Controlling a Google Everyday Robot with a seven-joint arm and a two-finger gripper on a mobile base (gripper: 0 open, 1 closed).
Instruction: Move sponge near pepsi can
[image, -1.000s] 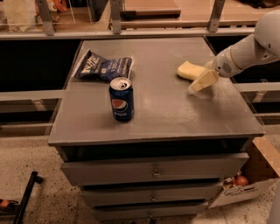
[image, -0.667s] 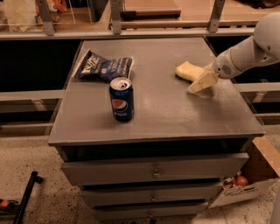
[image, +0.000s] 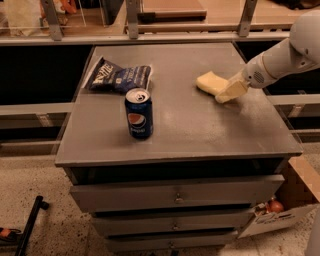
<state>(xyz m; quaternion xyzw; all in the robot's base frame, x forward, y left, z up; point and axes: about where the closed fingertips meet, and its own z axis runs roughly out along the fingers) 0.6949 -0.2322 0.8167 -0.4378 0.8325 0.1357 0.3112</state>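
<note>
Toward the right side of the grey flat-topped table (image: 200, 135), the pale yellow, soft rectangular foam sponge (image: 208, 81) lies flat. The cream-coloured jaws at the end of the white robot arm (image: 280, 54) sit low at its right end, touching or overlapping it; whether they are closed on the foam or merely against it I cannot tell. The dark blue upright pepsi can (image: 138, 114) with its round red-white-blue logo stands well apart to the left, nearer the front edge, and a flat dark blue crinkled chip bag (image: 119, 77) lies just behind it. The step in hand appears to be securing the sponge so it can travel leftward. To do that well, the grip should go across the block's narrow width, firm enough that the soft foam does not slip out, and the block should be lifted clear of the surface rather than dragged. The path should run left and forward over bare tabletop, approach the can from its right side and stop short, since an upright can tips easily if nudged. Setting the sponge down flat on that open side, away from the bag, would leave the can undisturbed.
</note>
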